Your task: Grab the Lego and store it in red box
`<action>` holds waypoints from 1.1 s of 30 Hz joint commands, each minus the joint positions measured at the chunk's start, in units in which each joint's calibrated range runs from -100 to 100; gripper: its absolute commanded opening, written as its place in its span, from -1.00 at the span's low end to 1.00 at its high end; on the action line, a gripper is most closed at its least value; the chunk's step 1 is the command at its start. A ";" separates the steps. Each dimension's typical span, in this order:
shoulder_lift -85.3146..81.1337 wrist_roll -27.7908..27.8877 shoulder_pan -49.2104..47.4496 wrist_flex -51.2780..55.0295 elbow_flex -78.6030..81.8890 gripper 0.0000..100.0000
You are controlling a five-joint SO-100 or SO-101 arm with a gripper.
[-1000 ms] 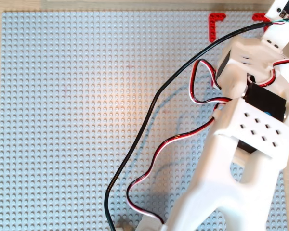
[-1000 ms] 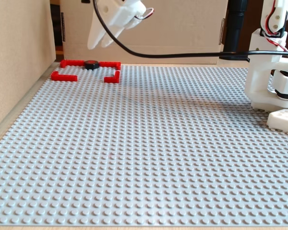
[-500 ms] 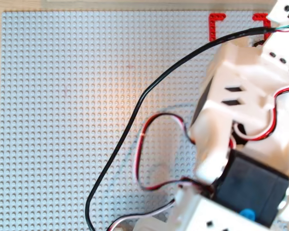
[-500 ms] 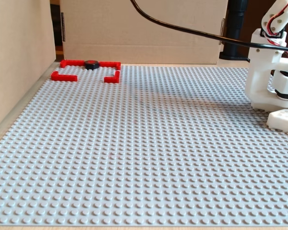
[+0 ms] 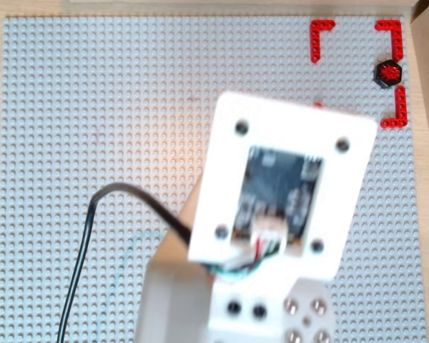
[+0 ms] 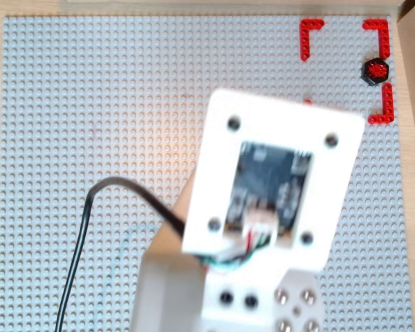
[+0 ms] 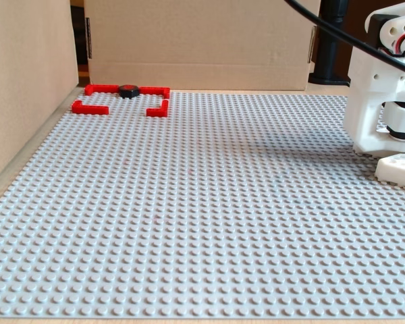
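Hand gone from fixed view, state unseen; Lego (image 7: pixel 128 90) on red box (image 7: pixel 158 109) edge.

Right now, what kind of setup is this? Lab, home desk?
Probably a hobby tabletop rig: a grey Lego baseplate as work surface, cardboard walls around it, and a white 3D-printed arm with exposed wiring. Lab or home, can't tell.
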 commanded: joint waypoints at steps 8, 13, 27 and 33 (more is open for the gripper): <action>-21.71 0.24 -3.95 13.82 -1.53 -0.89; -26.45 0.29 -4.10 14.09 -1.53 -0.90; -27.22 0.24 -4.10 17.42 -4.53 -0.90; -27.22 0.03 -3.87 17.51 -4.62 -0.90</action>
